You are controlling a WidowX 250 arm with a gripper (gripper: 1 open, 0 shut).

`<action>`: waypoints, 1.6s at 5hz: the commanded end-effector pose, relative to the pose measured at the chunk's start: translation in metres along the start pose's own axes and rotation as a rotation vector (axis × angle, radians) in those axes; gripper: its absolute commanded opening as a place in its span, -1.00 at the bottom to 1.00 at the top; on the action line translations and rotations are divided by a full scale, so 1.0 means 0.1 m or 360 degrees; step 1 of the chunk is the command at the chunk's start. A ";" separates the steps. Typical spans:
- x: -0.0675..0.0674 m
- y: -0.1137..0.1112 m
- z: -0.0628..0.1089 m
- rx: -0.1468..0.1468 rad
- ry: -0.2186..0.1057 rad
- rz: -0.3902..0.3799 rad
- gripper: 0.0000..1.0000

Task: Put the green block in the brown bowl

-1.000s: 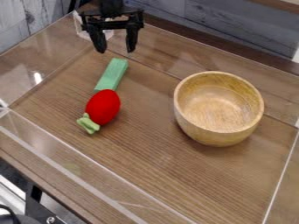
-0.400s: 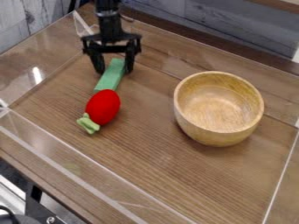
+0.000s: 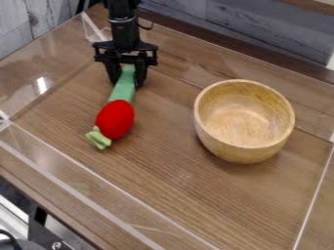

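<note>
while your pincer (image 3: 125,70) stands pinched on the far end of the green block (image 3: 124,87), which lies on the bench (image 3: 170,186) well left of the brown bowl (image 3: 244,120), grasp step in hand; next, lift and carry right to the bowl.

Evenly and softly lit from above, fairly bright. Pale glare streaks across the glossy wooden surface (image 3: 183,186) at upper left and along the clear edging at the left and lower borders. Soft, short shadow under the brown bowl (image 3: 244,119), another beside the red ball-like object (image 3: 115,118). Low resolution, fine detail smeared; dark tool (image 3: 125,66) slightly blurred.
</note>
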State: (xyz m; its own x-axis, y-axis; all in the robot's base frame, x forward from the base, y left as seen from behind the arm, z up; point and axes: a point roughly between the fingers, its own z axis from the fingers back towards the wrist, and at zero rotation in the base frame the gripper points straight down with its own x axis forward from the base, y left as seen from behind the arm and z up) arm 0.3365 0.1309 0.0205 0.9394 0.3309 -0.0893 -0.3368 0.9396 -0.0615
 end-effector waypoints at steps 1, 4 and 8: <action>-0.02 0.00 0.31 -0.0004 -0.0100 -0.0165 -1.00; -0.16 0.14 0.66 -0.0068 -0.0137 -0.0251 -1.00; 0.01 0.25 0.60 -0.0048 -0.0067 -0.0331 -1.00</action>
State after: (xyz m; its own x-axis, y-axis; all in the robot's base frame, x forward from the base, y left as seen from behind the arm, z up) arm 0.3245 0.1530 0.0581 0.9871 0.1286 -0.0949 -0.1406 0.9811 -0.1327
